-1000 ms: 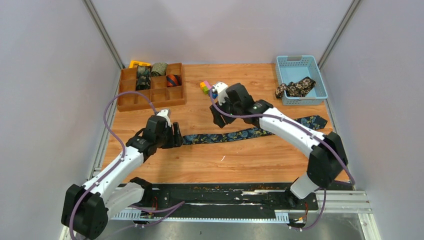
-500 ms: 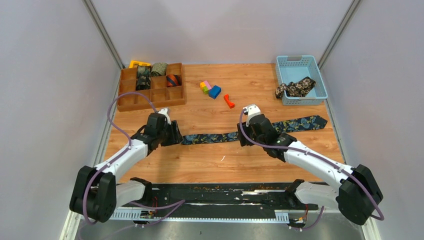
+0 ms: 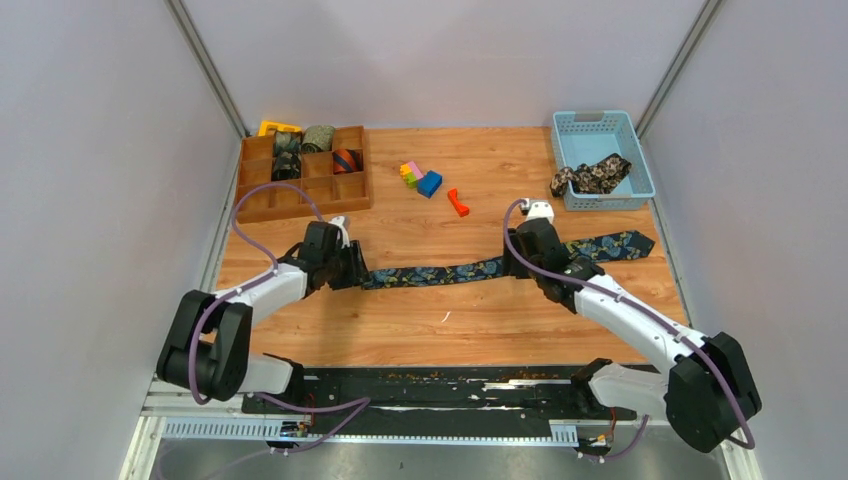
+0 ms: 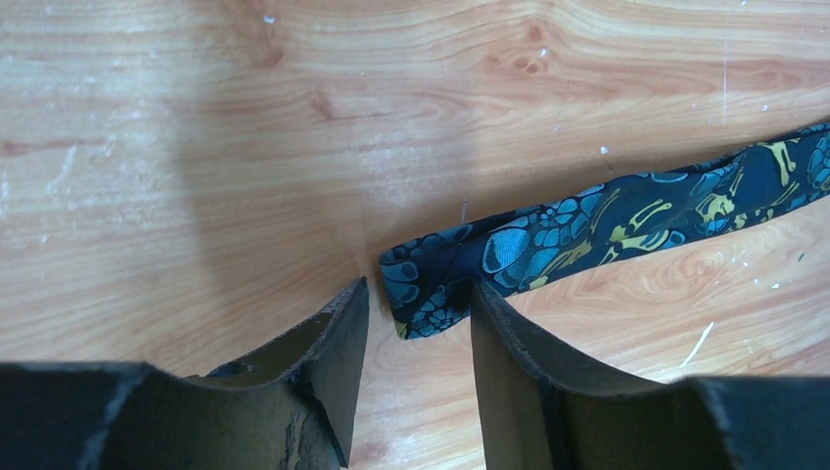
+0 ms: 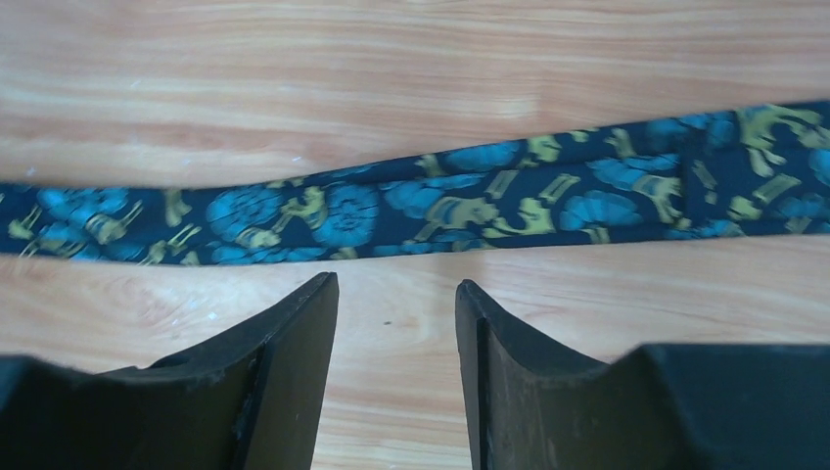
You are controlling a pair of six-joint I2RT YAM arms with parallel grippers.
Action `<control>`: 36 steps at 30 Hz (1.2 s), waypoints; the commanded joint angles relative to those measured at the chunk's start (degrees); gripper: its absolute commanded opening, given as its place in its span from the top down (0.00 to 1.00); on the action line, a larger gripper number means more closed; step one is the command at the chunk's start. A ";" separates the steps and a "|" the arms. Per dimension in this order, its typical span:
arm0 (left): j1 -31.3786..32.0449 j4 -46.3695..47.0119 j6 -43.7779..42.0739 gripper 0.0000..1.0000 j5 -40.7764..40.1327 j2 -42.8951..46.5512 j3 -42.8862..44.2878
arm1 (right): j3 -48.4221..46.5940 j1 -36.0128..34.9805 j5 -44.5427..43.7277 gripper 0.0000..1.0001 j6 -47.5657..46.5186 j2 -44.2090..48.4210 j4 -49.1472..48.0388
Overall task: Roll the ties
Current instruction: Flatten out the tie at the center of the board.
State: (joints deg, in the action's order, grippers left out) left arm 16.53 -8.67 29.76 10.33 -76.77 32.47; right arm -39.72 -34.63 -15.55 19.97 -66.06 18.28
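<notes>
Navy tie point(image 3: 470, 270) flat; left fingers point(image 4: 331, 357) flank narrow end (both spread).

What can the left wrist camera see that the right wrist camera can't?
Only the left wrist view shows the tie ending, its tip in the gap of the open left gripper. Only the right wrist view shows a middle stretch with no end, lying just past the open right gripper. Both show the same blue-and-gold tie on the wooden table.
</notes>
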 commanded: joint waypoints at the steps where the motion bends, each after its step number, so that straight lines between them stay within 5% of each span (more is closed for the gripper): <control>1: -0.36 0.91 -0.32 0.50 1.60 -3.14 1.03 | -1.75 5.38 2.01 0.52 2.80 1.93 2.08; 8: -0.41 0.06 -0.74 0.66 1.83 -3.91 1.15 | -1.70 9.60 -0.50 0.52 5.25 2.86 5.23; 15: -0.36 -4.42 -2.90 0.68 1.02 -1.13 1.58 | -2.32 21.63 1.43 0.54 8.93 -1.60 6.35; 21: -0.29 -7.40 -4.72 0.63 -0.08 1.68 1.46 | -5.33 27.88 3.01 0.57 7.72 -9.41 4.27; 29: -0.29 -10.87 -4.94 0.41 -0.19 8.09 2.26 | -9.10 34.00 3.47 0.59 6.27 -17.13 2.74; 36: -0.21 -13.37 -6.13 0.42 -2.53 6.82 10.03 | -11.18 36.57 2.53 0.62 4.88 -23.00 2.22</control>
State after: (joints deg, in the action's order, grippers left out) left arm 16.38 -21.30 25.36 9.39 -68.75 36.49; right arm -48.31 0.36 -12.40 26.20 -86.61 22.70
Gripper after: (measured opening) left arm 0.589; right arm 0.388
